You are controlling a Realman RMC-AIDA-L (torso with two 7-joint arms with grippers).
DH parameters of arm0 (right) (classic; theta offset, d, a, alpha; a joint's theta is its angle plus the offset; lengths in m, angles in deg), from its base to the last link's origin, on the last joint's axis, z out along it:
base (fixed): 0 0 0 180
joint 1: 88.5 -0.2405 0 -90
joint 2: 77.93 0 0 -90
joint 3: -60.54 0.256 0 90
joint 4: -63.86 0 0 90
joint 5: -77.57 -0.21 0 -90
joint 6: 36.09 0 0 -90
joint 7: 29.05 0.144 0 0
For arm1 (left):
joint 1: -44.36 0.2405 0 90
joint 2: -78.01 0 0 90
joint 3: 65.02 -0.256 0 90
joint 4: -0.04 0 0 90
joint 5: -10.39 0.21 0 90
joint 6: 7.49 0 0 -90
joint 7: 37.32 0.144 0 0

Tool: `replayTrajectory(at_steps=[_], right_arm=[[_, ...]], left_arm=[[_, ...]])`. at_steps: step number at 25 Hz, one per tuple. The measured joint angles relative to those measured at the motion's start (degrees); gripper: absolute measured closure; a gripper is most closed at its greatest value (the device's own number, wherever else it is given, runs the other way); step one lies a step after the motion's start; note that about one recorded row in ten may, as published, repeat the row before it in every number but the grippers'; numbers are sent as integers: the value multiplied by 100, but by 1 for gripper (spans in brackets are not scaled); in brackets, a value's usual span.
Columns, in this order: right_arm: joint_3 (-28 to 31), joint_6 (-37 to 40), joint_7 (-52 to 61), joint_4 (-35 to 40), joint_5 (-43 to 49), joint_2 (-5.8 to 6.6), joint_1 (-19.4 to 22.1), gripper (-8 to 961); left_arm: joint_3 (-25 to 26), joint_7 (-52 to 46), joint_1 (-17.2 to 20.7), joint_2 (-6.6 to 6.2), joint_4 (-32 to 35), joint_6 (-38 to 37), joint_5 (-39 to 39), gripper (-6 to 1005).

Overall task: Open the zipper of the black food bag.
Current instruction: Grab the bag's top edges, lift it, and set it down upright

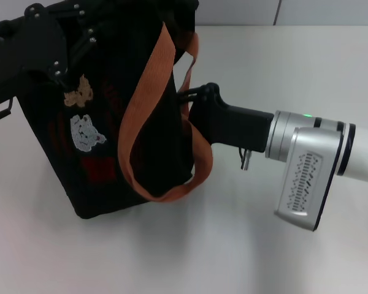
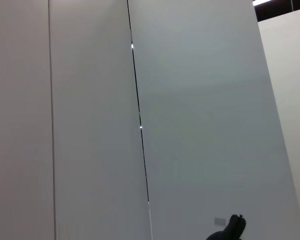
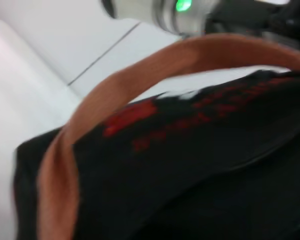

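Observation:
The black food bag (image 1: pixel 141 184) stands tilted on the white table (image 1: pixel 190 257), its bear patches (image 1: pixel 86 131) facing me and an orange handle (image 1: pixel 148 92) looping down its side. My right gripper (image 1: pixel 189 97) reaches in from the right and presses against the bag's upper right edge, its fingertips buried in the fabric. At the bag's top left corner sits my left gripper (image 1: pixel 52 46), holding the bag by its top edge. The zipper is hidden. The right wrist view shows the bag's black fabric (image 3: pixel 200 170) with red print, close up, under the orange handle (image 3: pixel 140 75).
White table surface stretches in front of and to the right of the bag. A grey wall (image 1: pixel 294 11) runs behind the table. The left wrist view shows pale wall panels (image 2: pixel 200 125) and a small black object at the bottom edge.

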Motion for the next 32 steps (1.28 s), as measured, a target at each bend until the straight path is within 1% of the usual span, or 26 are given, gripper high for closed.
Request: replayTrajectory(at_steps=[4,6,16,26,32], right_arm=[[-27,143,45,0,-491,0,-6,708],[-43,152,55,1,-529,0,-8,708],[-209,128,61,-57,-537,1,-17,707],[-231,11,-566,-98,-520,0,175,708],[-235,2,-695,-100,-515,0,247,708]], left_arm=[[-8,33,-3,1,-66,-11,-3,894],[-8,32,-3,1,-67,-12,-4,894],[-12,13,-7,1,-68,-35,-2,894],[-10,9,-7,-4,-68,-33,-1,895],[3,-4,-8,-8,-67,10,0,895]])
